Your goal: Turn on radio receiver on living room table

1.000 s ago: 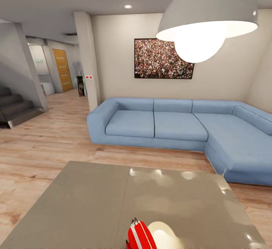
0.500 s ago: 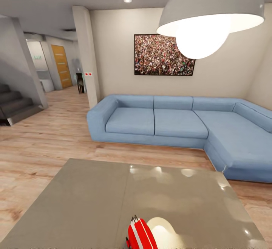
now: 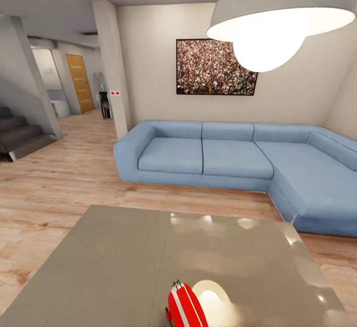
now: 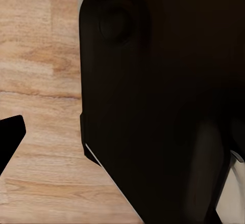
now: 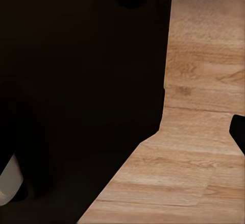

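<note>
— Standing where, the radio receiver [image 3: 184,306]?
— On edge at the near rim of the table [image 3: 114,257], a lamp glare just beside it; blue sofa [image 3: 218,161] beyond.
— Grippers?
— Cannot tell; wrist views show dark housing over wood floor [image 4: 41,81].

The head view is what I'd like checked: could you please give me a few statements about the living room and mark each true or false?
1. The radio receiver stands on edge near the table's near edge. True.
2. The sofa beyond the table is red. False: it is blue; the radio receiver is the red thing.
3. A framed crowd picture hangs on the wall above the sofa. True.
4. The pendant lamp is switched off. False: its bulb glows bright white.
5. A staircase rises at the far right of the room. False: it is at the left.
</note>
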